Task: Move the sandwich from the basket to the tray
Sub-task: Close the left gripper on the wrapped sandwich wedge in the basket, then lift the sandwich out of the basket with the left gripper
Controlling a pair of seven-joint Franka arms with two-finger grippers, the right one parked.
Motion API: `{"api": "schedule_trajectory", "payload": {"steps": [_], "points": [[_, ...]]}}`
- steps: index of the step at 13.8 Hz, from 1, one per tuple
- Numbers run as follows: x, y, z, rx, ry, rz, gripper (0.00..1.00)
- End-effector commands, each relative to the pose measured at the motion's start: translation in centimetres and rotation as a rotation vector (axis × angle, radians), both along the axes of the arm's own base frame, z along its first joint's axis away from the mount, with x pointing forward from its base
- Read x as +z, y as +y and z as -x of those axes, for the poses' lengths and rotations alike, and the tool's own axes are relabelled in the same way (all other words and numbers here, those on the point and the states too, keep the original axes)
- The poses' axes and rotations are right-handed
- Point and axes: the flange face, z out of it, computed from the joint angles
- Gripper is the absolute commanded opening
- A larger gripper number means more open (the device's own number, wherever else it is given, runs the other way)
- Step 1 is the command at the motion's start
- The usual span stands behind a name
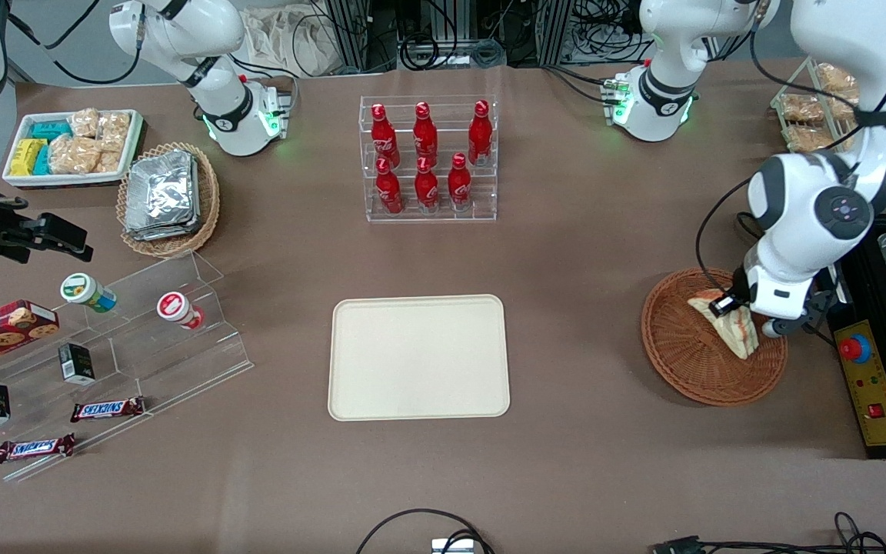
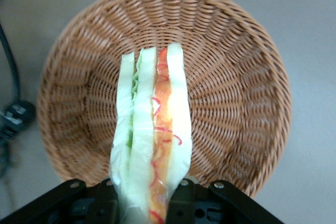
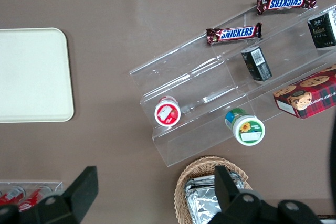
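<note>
Reddish-brown wicker forms the round basket [image 1: 701,362] at the working arm's end of the table. Over it the gripper [image 1: 727,305] is clamped on the sandwich [image 1: 727,327], a white bread wedge with orange-red and green filling along its cut edge. In the wrist view the two fingers [image 2: 181,198] pinch the wedge at one end, and the rest of the sandwich [image 2: 152,135] hangs out over the basket's [image 2: 236,93] weave. Whether its low tip touches the wicker cannot be told.

The cream tray [image 1: 418,358] sits bare at the middle of the table, well apart from the basket.

Risks, as a judgement: soft bread held only at one end may sag, split into layers, or slip free during the carry. A low path could catch the tip on the basket rim.
</note>
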Motion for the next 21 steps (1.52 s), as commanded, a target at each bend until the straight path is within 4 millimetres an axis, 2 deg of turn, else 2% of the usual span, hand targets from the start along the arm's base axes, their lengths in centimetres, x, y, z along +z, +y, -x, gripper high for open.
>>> {"api": "schedule_trajectory", "payload": {"steps": [1, 5, 10, 12, 16, 21], "points": [[3.4, 0.2, -0.9, -0.135, 0.024, -0.018, 0.13], [7.5, -0.3, -2.0, -0.300, 0.037, -0.022, 0.09], [12.0, -4.6, -3.8, -0.376, 0.035, -0.019, 0.07], [13.6, -5.8, -4.8, -0.389, 0.037, -0.015, 0.07], [16.6, -10.0, -6.7, -0.415, 0.057, 0.011, 0.07], [17.5, -16.0, -7.8, -0.469, 0.026, 0.021, 0.07]]}}
